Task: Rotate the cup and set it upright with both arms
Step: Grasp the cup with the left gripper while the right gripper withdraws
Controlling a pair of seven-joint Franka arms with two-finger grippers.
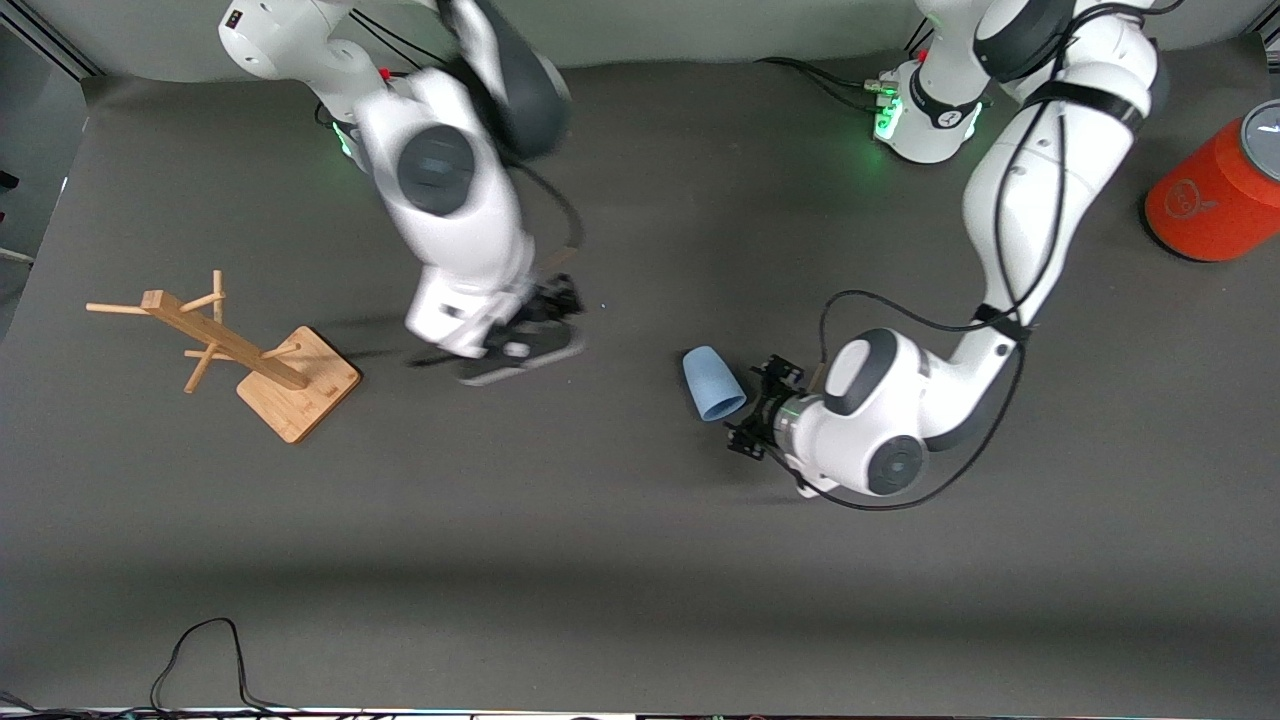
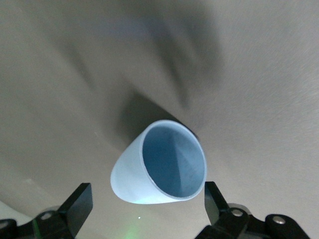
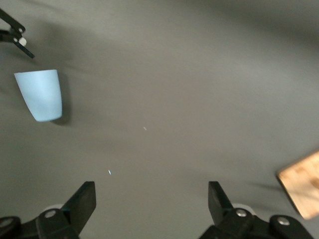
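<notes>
Left gripper (image 2: 144, 206): fingers (image 2: 79, 203) spread wide, gripping nothing, one on each side of the cup's open mouth, with no contact visible. Low over the table (image 1: 640, 560), just beside the cup toward the left arm's end.

Cup (image 1: 712, 383): light blue, lying on its side on the grey cloth near mid-table, rim facing the left gripper, narrow base pointing away from it.

Right gripper (image 3: 152, 201): fingers (image 3: 84, 201) likewise spread wide and empty, nothing between them but bare cloth. Up in the air over the table, well apart from the cup, between the cup and the wooden rack (image 1: 245, 352).

Wooden rack: standing upright on its square base, toward the right arm's end, well apart from the cup. Orange cylinder (image 1: 1215, 195) with grey top: at the left arm's end, farther from the front camera than the cup.

Only in the left wrist view: straight into the cup's hollow interior. In the right wrist and front views: the cup's tapered side profile (image 3: 41, 94) and a corner of the rack's base. Only in the front view: both arms, the rack and the cylinder together, the right arm blurred.
</notes>
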